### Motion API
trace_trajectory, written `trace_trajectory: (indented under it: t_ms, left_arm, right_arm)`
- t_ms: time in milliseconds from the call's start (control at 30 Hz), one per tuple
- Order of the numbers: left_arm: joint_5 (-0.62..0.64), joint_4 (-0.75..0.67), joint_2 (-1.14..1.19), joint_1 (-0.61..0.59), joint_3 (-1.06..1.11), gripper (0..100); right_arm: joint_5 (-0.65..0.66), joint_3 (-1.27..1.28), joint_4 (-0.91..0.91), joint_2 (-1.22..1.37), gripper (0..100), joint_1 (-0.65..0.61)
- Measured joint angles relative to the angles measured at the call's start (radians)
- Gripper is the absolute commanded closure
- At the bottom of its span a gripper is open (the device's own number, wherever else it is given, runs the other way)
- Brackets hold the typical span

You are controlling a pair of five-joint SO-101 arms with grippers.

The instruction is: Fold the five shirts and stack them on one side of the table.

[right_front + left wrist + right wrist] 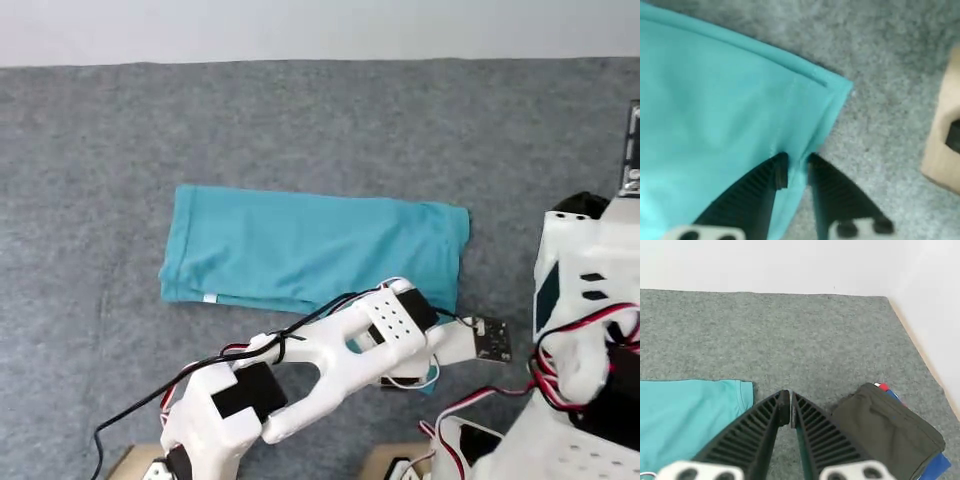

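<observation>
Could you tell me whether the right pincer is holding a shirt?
No, the right pincer is shut with nothing in it, above bare mat between the teal shirt and the dark folded shirt.

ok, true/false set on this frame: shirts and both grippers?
1. The teal shirt lies on the table, folded into a long strip. True.
2. The right gripper grips the teal shirt. False: it is shut on nothing and apart from that shirt.
3. A dark shirt lies on top of a blue shirt. True.
4. The left gripper is over the dark shirt. False: it is at a corner of the teal shirt.
</observation>
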Motion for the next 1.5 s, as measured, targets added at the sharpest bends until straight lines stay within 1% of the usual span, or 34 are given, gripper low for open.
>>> trace_trajectory:
  t_ms: [300,467,600,833,1067,1233,1500]
  left_arm:
    - [0.000,0.020,-0.025,0.000,0.000,99]
    - [-0.003,0.026,-0.089,-0.006,0.000,99]
    - [-0.002,0.026,-0.141,-0.052,0.000,99]
    - [-0.006,0.026,-0.149,-0.157,-0.018,99]
    - [-0.049,0.015,-0.137,-0.259,-0.146,99]
    - [-0.068,0.028,0.000,-0.295,-0.288,99]
    - [-0.089,0.115,0.235,-0.305,-0.624,99]
  right_arm:
    - [0.000,0.000,0.000,0.000,98.8,0.000]
    - [0.000,0.000,0.000,0.000,98.8,0.000]
    - [0.000,0.000,0.000,0.000,98.8,0.000]
    - [0.000,0.000,0.000,0.000,98.8,0.000]
    - [0.000,0.000,0.000,0.000,98.8,0.000]
    - [0.000,0.017,0.000,-0.005,98.8,0.000]
    - [0.000,0.020,0.000,-0.006,98.8,0.000]
